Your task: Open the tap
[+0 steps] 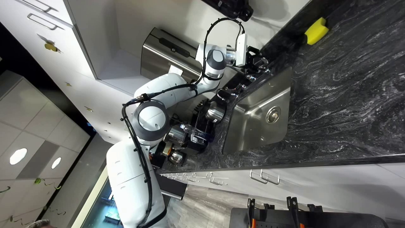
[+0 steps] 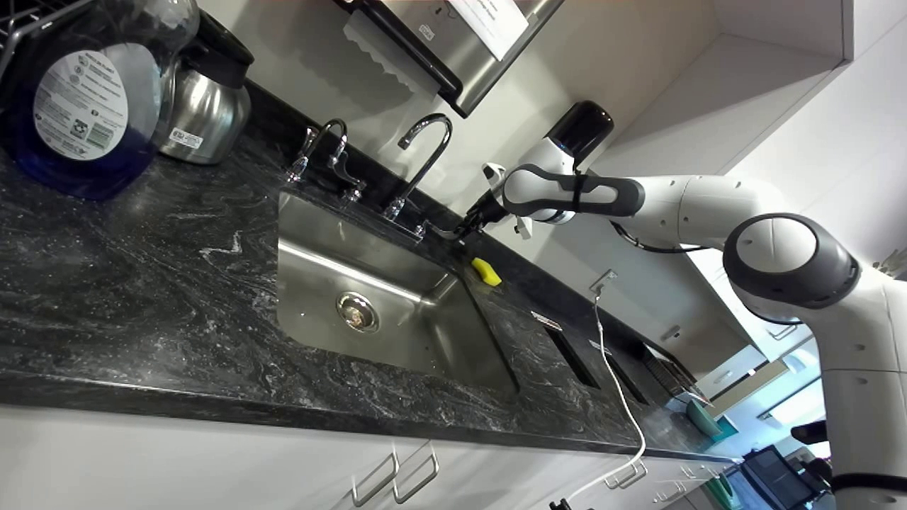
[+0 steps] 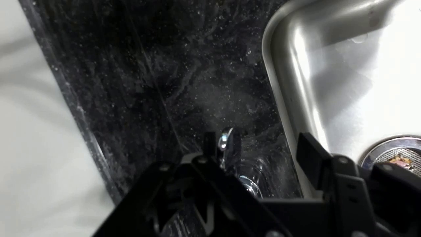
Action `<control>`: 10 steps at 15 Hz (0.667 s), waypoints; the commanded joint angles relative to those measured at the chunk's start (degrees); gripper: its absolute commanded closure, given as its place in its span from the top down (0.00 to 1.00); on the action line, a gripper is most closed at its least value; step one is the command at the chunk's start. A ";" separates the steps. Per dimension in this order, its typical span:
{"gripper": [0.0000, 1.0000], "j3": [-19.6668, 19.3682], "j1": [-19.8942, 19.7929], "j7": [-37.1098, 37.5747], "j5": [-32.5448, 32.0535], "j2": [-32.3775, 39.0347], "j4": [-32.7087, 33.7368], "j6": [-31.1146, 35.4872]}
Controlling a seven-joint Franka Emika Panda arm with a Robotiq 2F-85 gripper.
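Observation:
The chrome tap point(image 2: 425, 168) stands behind the steel sink point(image 2: 453, 340), its gooseneck spout arching over the basin. A chrome lever handle point(image 2: 441, 232) sits at the tap's end near the robot arm. In the wrist view the lever point(image 3: 224, 143) stands close beside the inner side of the left finger; I cannot tell whether they touch. My gripper point(image 3: 261, 151) is open, with a wide gap between its fingers and the right finger over the sink edge. In both exterior views the gripper point(image 1: 258, 58) point(image 2: 464, 228) is down at this lever. The lever's base is partly hidden by the left finger.
A yellow sponge point(image 1: 316, 31) lies on the dark counter near the gripper. A smaller gooseneck faucet point(image 2: 345, 132) stands farther along. A steel towel dispenser point(image 1: 171, 53) hangs on the wall beside the arm. A steel carafe point(image 2: 205, 113) and blue soap bottle point(image 2: 78, 106) stand at the far end.

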 commanded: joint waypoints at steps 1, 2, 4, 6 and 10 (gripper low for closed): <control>0.36 0.85 -0.66 -2.05 0.97 1.27 3.26 -2.84; 0.28 0.84 -0.70 -2.04 0.98 1.35 3.66 -2.88; 0.13 0.81 -0.73 -2.05 0.97 1.66 4.43 -2.99; 0.01 0.94 -0.68 -1.84 1.19 1.62 4.93 -3.48; 0.04 2.39 -0.84 -1.75 3.71 0.26 4.52 -6.85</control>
